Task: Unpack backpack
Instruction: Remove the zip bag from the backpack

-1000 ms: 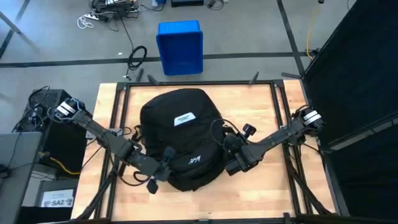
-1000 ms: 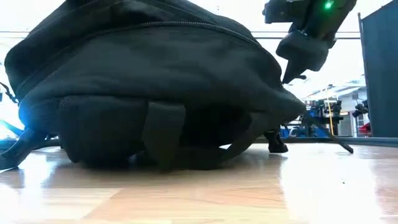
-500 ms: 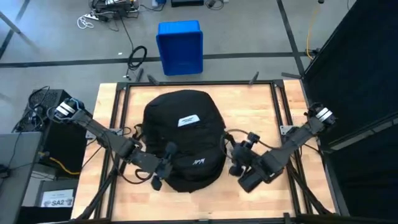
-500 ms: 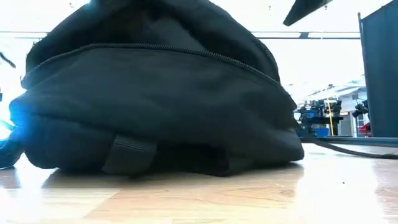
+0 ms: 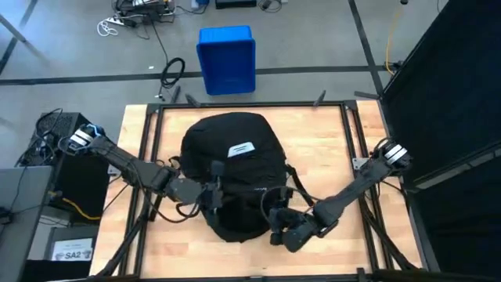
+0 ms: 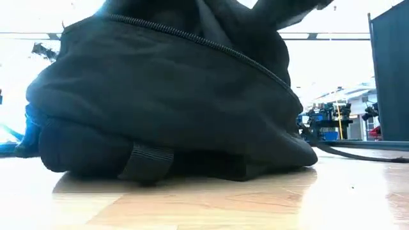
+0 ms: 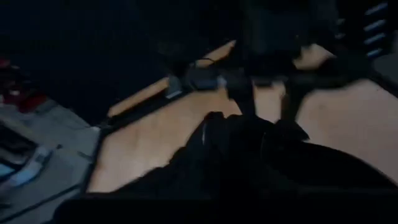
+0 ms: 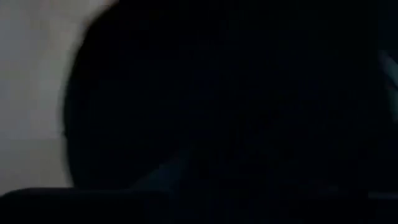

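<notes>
High view: backpack (image 5: 235,168), black and rounded, sits mid-frame on the wooden table (image 5: 337,149), small white label facing up near its upper half. A dark strap loops out from its right side across the wood.

Left gripper (image 5: 213,196) is against the backpack's left flank, just left of centre of frame, arm reaching in from the left edge. Cannot tell whether its pincer is apart or together; the black fabric hides it.

Right gripper (image 5: 275,225) sits low at the backpack's lower-right edge, arm running in from the right side of frame. Its pincer state cannot be told either.

Low view: backpack (image 6: 166,102) fills most of the frame, zipper line slanting across its upper part, a webbing loop at its base touching the table.

Blue plastic box (image 5: 226,59) on the floor beyond the table, top centre of frame.
</notes>
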Tool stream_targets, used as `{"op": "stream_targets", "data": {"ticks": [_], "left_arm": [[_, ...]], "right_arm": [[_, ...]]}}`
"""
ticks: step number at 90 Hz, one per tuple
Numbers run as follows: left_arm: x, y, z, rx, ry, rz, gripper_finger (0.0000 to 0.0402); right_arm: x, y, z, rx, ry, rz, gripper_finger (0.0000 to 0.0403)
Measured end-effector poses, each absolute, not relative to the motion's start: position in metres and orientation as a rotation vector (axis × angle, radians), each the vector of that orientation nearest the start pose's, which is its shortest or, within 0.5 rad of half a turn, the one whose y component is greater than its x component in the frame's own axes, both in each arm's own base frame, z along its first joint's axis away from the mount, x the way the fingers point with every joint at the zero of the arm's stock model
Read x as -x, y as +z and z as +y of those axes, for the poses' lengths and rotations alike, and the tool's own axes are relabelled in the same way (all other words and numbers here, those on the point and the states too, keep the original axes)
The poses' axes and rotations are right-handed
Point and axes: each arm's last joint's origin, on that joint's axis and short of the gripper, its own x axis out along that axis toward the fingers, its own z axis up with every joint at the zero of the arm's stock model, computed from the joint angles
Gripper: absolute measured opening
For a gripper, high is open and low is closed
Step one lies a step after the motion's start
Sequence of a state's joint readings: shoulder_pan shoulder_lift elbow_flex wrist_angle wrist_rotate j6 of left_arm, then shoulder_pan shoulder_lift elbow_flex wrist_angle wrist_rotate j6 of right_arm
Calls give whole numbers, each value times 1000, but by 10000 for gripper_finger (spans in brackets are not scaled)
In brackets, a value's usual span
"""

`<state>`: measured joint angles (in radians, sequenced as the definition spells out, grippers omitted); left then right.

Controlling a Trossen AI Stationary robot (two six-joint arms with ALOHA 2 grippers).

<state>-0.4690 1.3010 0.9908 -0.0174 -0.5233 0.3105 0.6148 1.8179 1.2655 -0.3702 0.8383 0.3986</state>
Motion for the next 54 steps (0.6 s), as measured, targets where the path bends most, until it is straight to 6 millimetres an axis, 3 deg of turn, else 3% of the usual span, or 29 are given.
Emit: {"op": "stream_targets", "data": {"ticks": [22,54], "left_arm": [[-265,326,-114,-544,175,286,0],[-247,354,-97,-549,371,235,0]], "right_arm": [[-336,190,186,239,-359,700,79],[-332,189,182,294,-388,731,68]]}}
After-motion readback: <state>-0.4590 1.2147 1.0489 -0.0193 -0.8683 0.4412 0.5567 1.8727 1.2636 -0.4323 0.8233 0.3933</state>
